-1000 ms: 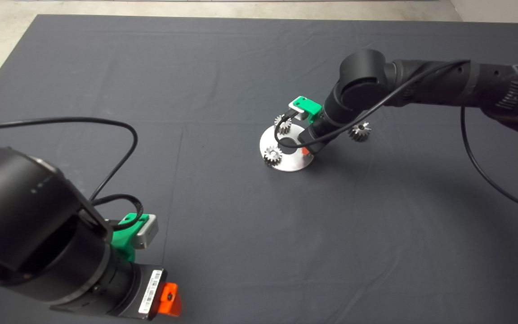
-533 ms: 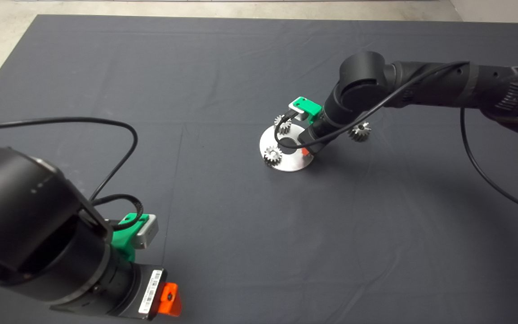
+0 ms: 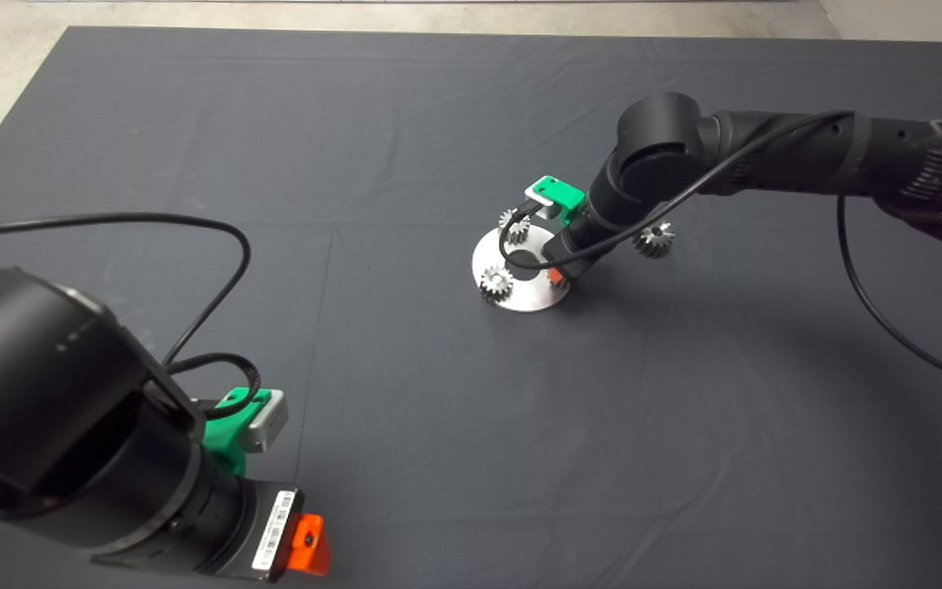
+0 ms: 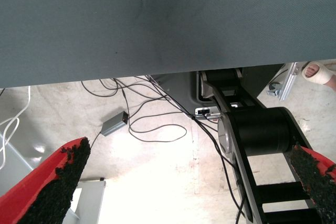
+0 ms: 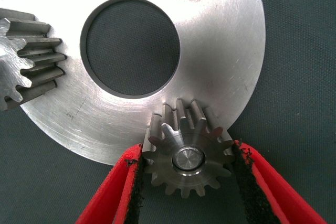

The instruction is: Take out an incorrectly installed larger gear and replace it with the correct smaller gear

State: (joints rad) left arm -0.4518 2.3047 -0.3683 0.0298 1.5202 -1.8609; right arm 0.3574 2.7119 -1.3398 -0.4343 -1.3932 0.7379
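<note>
Two claws unmoved: right claw (image 5: 187, 152) pinches the smaller gear (image 5: 185, 167), left claw (image 4: 189, 153) gapes empty.

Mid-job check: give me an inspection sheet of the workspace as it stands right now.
Surface: dark mat, lightly wrinkled.
Job's things: small grey-silver coarse-toothed gear sits at the round silver plate's rim, a shiny pin in its centre; shiny long-toothed larger gear lies on the mat beside the plate; two pale coarse-toothed gears stand on the plate.
Clutter: nothing seen.
Hands: right hand shut on the small gear; left hand open, parked lower left.
Cables: black arm cables loop above the mat; loose cables on the floor.
Surroundings: pale floor, a person's foot.
</note>
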